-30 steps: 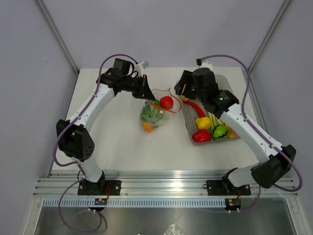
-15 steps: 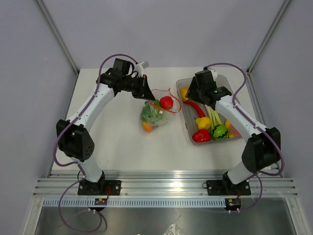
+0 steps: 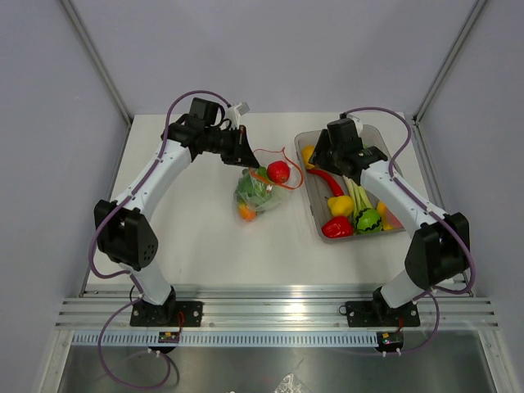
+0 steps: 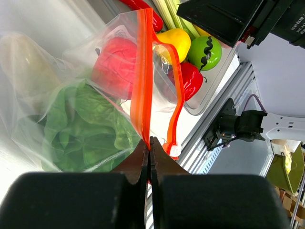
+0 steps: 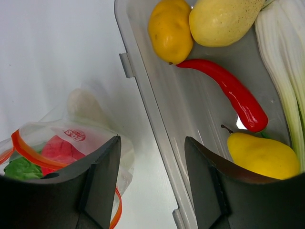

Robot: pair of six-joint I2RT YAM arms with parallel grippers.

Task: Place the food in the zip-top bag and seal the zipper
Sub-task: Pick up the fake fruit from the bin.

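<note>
Drawn back since a second ago: right arm, elbow now folded nearer the table's right edge, wrist settled over the tub's far left corner. Next to no change in the last half second. Left arm as before.

Zip-top bag (image 3: pixel 260 190): clear pouch on the table (image 3: pixel 188 221), left of the tub, zipper edge at its far side. Contents: green lettuce (image 4: pixel 81 124), round red fruit (image 4: pixel 116 67), small orange piece (image 3: pixel 246 212) at the near end. Also a pale rounded item (image 4: pixel 24 57) seen through the film, kind not made out.

Zipper (image 4: pixel 142 71): red-orange strip, unsealed. One track taut and straight down to the left gripper, the other hanging in a loose loop beside it.

Left gripper (image 4: pixel 149 142): fingers pressed together on the end of the taut track, no gap showing.

Right gripper (image 5: pixel 152 143): fingers wide apart, nothing between them, held above the tub's left wall, clear of bag and food.

Tub (image 5: pixel 157 119): grey translucent, right of the bag. Contents: orange fruit (image 5: pixel 170 28), pale yellow fruit (image 5: pixel 224 19), red chilli (image 5: pixel 233 90), yellow pear (image 5: pixel 264 155), pale green stalks (image 5: pixel 286 57), red pepper (image 3: pixel 336 227), green fruit with black squiggle (image 3: pixel 368 219).

Hidden or cut off: far end of the tub under the right arm in the top view; pale yellow fruit clipped by the frame edge in the right wrist view.
</note>
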